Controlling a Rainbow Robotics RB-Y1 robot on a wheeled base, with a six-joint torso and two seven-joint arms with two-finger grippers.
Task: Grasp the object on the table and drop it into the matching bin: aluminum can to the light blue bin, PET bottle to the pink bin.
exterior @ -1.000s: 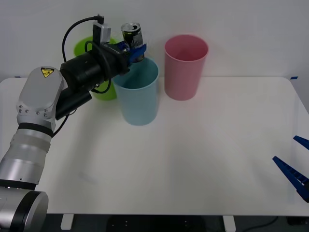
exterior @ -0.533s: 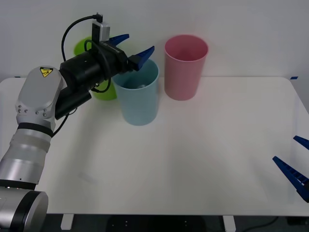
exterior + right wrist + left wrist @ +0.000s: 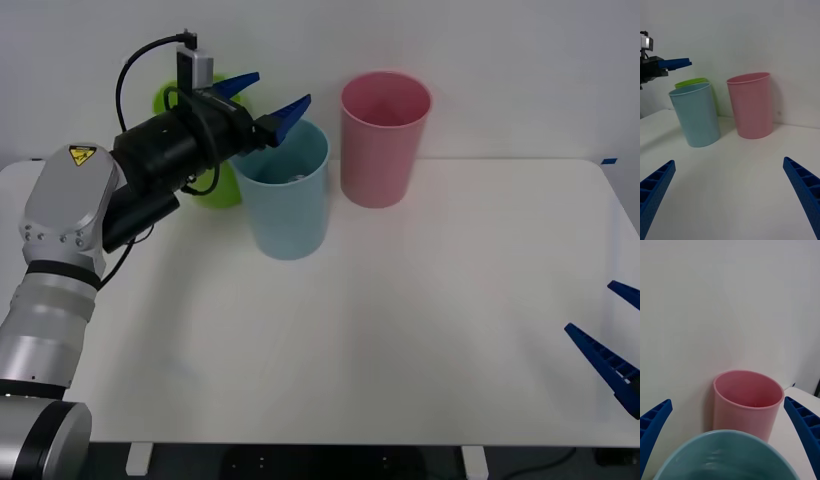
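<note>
My left gripper [image 3: 265, 95] hangs open over the back left rim of the light blue bin [image 3: 290, 205], with nothing between its fingers. Down inside that bin a small grey glint of the aluminum can [image 3: 296, 178] shows. The pink bin [image 3: 385, 140] stands just right of the blue one. In the left wrist view the open gripper [image 3: 730, 438] looks over the blue bin's rim [image 3: 726, 457] toward the pink bin [image 3: 747, 405]. My right gripper [image 3: 615, 335] waits open at the table's right edge. Its wrist view shows the light blue bin [image 3: 696, 116] and the pink bin [image 3: 750, 107].
A lime green cup [image 3: 215, 188] stands behind the left arm, to the left of the blue bin, and peeks over that bin in the right wrist view [image 3: 696, 81]. The white table [image 3: 400, 330] stretches wide in front of the bins. A wall stands close behind them.
A second ago my left gripper held the can above the blue bin. It has opened, the can has dropped into the bin, and the arm has drawn slightly left.
</note>
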